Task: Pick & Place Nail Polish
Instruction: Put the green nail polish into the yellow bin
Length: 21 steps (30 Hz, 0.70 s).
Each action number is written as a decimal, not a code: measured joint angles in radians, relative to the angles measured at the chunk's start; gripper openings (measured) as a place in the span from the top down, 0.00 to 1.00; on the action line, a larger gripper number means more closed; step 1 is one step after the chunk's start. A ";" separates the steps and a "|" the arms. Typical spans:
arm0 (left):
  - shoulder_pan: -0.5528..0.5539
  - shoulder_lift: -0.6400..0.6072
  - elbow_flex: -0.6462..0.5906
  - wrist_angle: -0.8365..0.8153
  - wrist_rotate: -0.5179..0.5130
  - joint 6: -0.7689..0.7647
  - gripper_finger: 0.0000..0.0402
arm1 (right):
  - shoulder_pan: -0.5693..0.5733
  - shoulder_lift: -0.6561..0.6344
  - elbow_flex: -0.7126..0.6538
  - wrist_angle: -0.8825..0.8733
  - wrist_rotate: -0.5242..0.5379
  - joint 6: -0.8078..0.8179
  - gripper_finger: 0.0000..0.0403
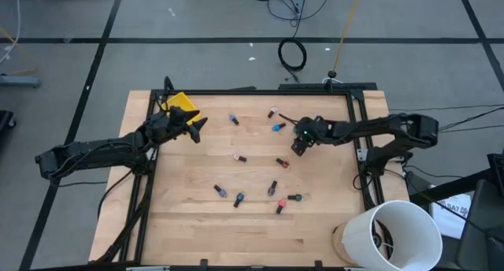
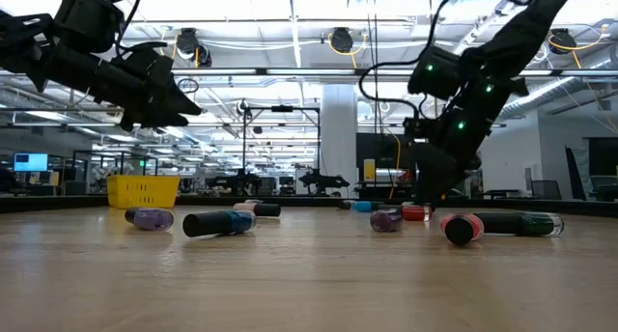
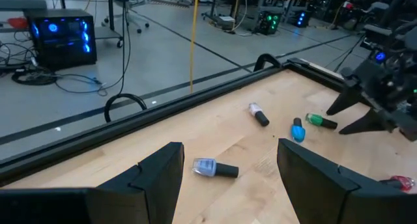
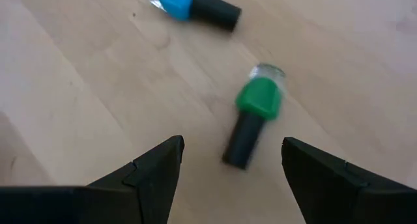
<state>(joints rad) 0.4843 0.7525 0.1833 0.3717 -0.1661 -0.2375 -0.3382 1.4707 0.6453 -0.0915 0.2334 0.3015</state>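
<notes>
Several tiny nail polish bottles with dark caps lie on their sides across the wooden table [image 1: 197,224]. A green bottle [image 4: 257,116] and a blue one [image 4: 192,4] lie just ahead of my right gripper [image 4: 231,168], which is open, low over the table's far right part [image 1: 299,143] and touches nothing. My left gripper [image 3: 228,185] is open and empty, raised above the table beside the yellow bin [image 1: 181,104]. A pale purple bottle [image 3: 214,168] lies below and ahead of it. The green bottle [image 3: 320,121] and the blue bottle [image 3: 298,130] also show in the left wrist view.
A black frame rail [image 1: 252,91] runs around the table. A white bucket [image 1: 394,235] stands off the near right corner. More bottles lie in the table's middle and near part [image 1: 272,187]. In the low view, bottles [image 2: 217,223] lie in a row across the table.
</notes>
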 joint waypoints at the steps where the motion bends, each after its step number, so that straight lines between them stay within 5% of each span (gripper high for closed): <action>1: 0.000 0.000 0.000 0.000 0.000 0.000 0.39 | -0.001 0.016 0.000 0.008 -0.001 -0.001 0.38; 10: -0.001 0.000 0.000 -0.001 0.000 0.000 0.39 | -0.030 0.064 0.001 0.027 -0.004 0.004 0.40; 21: -0.001 0.000 0.000 -0.001 0.000 0.022 0.39 | -0.042 0.061 0.001 0.015 -0.028 0.001 0.62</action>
<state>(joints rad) 0.4835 0.7525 0.1829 0.3706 -0.1666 -0.2160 -0.3798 1.5314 0.6460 -0.0761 0.2054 0.3024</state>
